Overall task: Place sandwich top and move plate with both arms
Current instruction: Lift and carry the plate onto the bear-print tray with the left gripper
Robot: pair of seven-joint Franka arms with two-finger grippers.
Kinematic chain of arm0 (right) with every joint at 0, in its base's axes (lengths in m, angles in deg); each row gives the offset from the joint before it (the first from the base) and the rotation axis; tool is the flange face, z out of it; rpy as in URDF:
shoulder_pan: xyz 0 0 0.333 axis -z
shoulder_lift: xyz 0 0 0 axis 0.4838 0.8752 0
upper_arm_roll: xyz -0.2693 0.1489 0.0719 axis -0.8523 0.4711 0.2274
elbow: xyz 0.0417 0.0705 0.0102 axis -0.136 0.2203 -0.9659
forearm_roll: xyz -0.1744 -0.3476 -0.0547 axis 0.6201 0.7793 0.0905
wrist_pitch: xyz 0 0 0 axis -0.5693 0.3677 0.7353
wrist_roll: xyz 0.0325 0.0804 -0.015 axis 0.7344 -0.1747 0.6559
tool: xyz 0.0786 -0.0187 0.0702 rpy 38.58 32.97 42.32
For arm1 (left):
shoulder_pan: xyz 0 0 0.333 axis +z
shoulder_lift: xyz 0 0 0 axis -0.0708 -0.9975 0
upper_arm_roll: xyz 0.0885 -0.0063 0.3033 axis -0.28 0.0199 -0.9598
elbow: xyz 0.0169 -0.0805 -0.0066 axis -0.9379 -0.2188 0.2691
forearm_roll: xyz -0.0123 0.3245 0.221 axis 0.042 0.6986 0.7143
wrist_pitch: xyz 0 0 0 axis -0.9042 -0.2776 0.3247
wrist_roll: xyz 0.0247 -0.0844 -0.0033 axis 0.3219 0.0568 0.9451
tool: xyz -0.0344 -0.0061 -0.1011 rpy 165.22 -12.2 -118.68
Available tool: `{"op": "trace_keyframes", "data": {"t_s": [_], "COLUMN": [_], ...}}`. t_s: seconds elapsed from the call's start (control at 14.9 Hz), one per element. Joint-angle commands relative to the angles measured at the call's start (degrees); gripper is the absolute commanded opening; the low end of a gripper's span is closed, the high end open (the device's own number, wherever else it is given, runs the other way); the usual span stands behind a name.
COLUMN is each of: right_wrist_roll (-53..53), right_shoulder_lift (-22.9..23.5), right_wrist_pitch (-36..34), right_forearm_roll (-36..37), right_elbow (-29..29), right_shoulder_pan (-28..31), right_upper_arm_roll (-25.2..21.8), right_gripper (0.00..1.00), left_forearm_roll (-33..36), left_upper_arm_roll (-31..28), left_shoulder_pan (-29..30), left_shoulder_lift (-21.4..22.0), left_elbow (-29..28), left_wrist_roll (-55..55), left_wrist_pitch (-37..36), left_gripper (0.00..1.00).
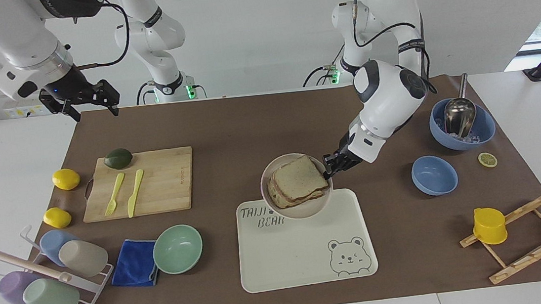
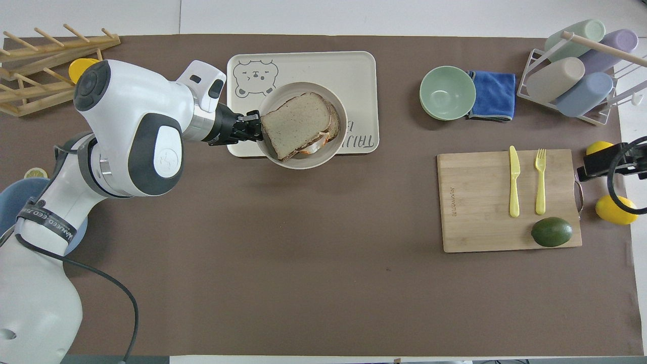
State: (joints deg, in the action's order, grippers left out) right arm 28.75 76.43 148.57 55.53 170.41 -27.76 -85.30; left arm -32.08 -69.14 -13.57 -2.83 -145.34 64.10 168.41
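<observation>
The round beige plate (image 1: 301,212) carries a sandwich, with the sandwich top (image 1: 299,176) lying on the lower slice. My left gripper (image 1: 327,166) is shut on the plate's rim and holds it above the bear-printed tray (image 1: 281,265), over the tray's edge nearest the robots. In the overhead view the left gripper (image 2: 255,126) grips the plate (image 2: 303,163) at the rim, and the sandwich top (image 2: 295,124) covers the filling. My right gripper (image 1: 92,105) is open and empty, raised over the table's corner by the cutting board; it also shows in the overhead view (image 2: 594,164).
A cutting board (image 1: 164,182) holds a fork, a knife and an avocado; two lemons (image 1: 65,179) lie beside it. A mint-green bowl (image 1: 177,249), a blue cloth and a cup rack stand toward the right arm's end. Two blue bowls (image 1: 434,175) and a wooden rack (image 1: 526,231) stand toward the left arm's end.
</observation>
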Motion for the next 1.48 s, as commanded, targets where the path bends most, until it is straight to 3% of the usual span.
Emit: {"op": "trace_keyframes", "data": {"t_s": [0.0,0.27,0.54,0.87,1.41], "right_wrist_roll": [-1.75,-1.57,-1.75,-1.75,-1.66], "right_shoulder_lift": [-0.28,-0.37,-0.46,-0.46,-0.54], "right_wrist_pitch": [-0.22,-0.22,-0.4,-0.31,-0.22], "right_forearm_roll": [0.1,-0.07,-0.07,-0.07,0.01], "right_elbow": [-0.61,-0.52,-0.08,-0.17,0.01], "right_shoulder_pan": [0.67,0.85,1.2,1.37,1.11], "right_upper_arm_roll": [0.23,0.14,0.05,0.14,0.23], "right_gripper": [1.0,1.0,1.0,1.0,1.0], "left_forearm_roll": [-0.9,-0.9,-0.64,1.11,2.26], "left_upper_arm_roll": [-1.06,-3.26,-3.36,-3.36,-3.36], "left_shoulder_pan": [-0.39,-0.65,-1.0,-1.44,-3.46], "left_shoulder_lift": [-7.48,-14.16,-16.81,-17.87,-16.9], "left_elbow": [9.56,16.52,17.42,16.98,11.8], "left_wrist_roll": [1.84,2.02,3.42,5.88,6.41], "left_wrist_pitch": [-2.98,-4.13,-0.53,5.09,10.99], "left_gripper": [0.0,0.0,0.0,0.0,0.0]}}
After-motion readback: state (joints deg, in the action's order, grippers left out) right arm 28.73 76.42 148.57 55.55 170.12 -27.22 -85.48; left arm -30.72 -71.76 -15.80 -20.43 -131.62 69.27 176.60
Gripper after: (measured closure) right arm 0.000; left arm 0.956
